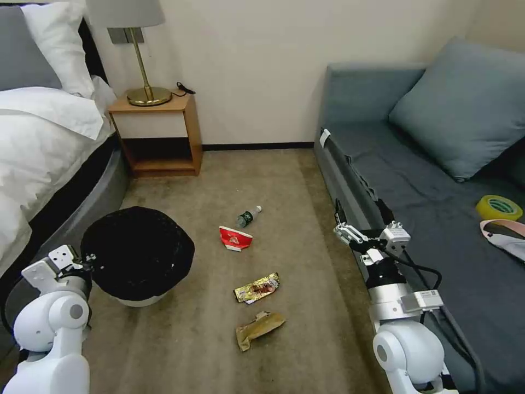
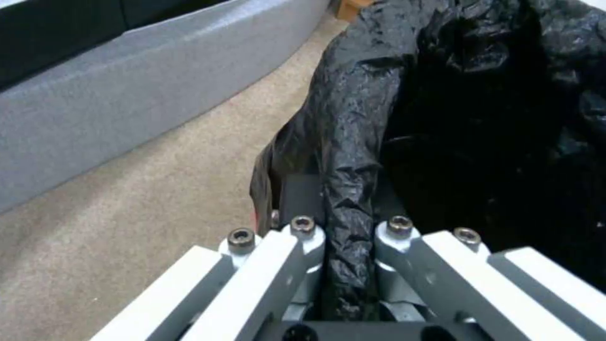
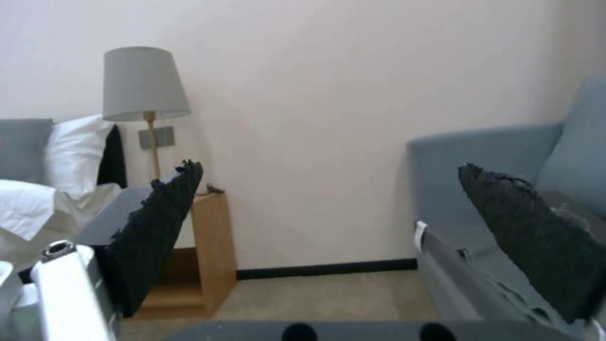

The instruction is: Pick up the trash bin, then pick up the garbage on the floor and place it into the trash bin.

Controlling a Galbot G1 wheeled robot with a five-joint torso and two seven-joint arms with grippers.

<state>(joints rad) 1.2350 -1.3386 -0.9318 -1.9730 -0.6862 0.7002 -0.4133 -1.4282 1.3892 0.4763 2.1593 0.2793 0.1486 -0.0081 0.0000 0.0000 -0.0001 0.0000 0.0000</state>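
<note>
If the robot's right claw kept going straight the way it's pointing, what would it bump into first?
Probably nothing close. The right gripper, fingers open, points across bare carpet toward the far wall between the nightstand and the sofa. The wall looks first, though depth is unclear.

We observe the left end effector (image 2: pixel 344 208) clamped on the crinkly black-bagged trash bin (image 2: pixel 480 118) rim, above beige carpet floor (image 2: pixel 158 189).

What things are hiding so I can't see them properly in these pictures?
- Trash bin: head view; the black bag covers all but its white base.
- Inside of the bin: left wrist view; too dark to tell whether anything lies in it.
- Left gripper: left wrist view; bag folds cover part of its fingers.
- Bottle: head view; label too small to read.
</note>
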